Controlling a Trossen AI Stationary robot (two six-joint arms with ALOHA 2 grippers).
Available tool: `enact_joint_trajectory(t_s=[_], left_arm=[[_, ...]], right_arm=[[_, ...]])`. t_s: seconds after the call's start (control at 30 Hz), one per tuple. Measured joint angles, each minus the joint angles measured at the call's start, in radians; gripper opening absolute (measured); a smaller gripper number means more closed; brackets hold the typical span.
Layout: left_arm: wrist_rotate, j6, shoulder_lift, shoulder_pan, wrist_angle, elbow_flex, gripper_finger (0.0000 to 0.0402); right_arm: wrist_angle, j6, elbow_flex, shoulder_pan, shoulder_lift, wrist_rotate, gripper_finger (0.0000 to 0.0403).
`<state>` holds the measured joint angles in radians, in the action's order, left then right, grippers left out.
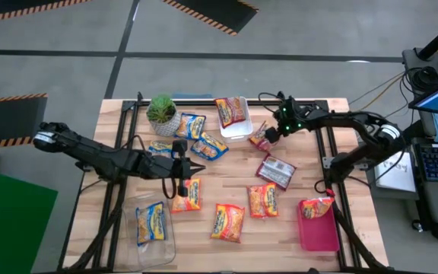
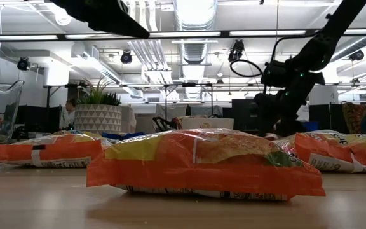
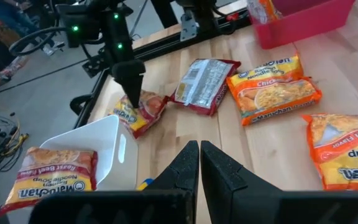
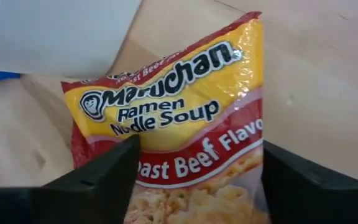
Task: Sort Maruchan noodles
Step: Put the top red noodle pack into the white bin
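1. Pale wooden plank table [image 1: 226, 190] carries every packet; around it lie grey floor with hazard-striped edges and, in the low view, an open workshop with ceiling ducts and strip lights.
2. Right gripper [image 1: 271, 134] stands over the red-and-yellow roast beef ramen packet [image 4: 179, 124] near the table's far edge, its two dark fingers [image 4: 98, 180] spread wide on either side of the packet, not closed on it.
3. Left gripper [image 1: 179, 164] hovers mid-table with its fingers pressed together, holding nothing, an orange chicken ramen packet [image 1: 186, 195] just beside it.
4. White rectangular plastic tub [image 1: 238, 125] next to the roast beef packet holds one red-and-yellow packet.
5. Pink rectangular plastic bin [image 1: 319, 228] at the near right holds one packet at its far end.
6. Clear plastic container [image 1: 154, 228] at the near left holds a blue-and-yellow packet.
7. Small potted green plant [image 1: 162, 113] sits at the far left, with blue-and-yellow packets [image 1: 204, 141] beside it.
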<state>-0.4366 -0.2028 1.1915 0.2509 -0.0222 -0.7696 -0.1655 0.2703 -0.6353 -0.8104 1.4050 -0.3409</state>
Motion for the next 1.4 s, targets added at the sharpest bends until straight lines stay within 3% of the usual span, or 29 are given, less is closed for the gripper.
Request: enact_joint_trajectory(t_s=[0.4,0.63,1.0,1.27,1.4], left_arm=[[0.0,0.001,0.0,0.001,0.006,0.0,0.0],[0.0,0.038,-0.002,0.001,0.031,0.0,0.0],[0.002,0.144,-0.003,0.005,0.032,0.0,0.0],[0.004,0.199,0.002,0.031,0.032,0.0,0.0],[0.004,0.212,0.014,0.044,0.033,0.0,0.0]], right_arm=[[-0.018,-0.002,-0.002,0.0,-0.068,-0.037,0.0021],[-0.07,0.017,-0.002,0.005,-0.251,-0.043,0.0009],[-0.122,0.094,-0.002,0.145,-0.563,0.099,0.0008],[-0.152,0.217,-0.002,0.234,-0.624,0.185,0.0008],[-0.237,0.27,-0.002,0.235,-0.585,0.299,0.0008]])
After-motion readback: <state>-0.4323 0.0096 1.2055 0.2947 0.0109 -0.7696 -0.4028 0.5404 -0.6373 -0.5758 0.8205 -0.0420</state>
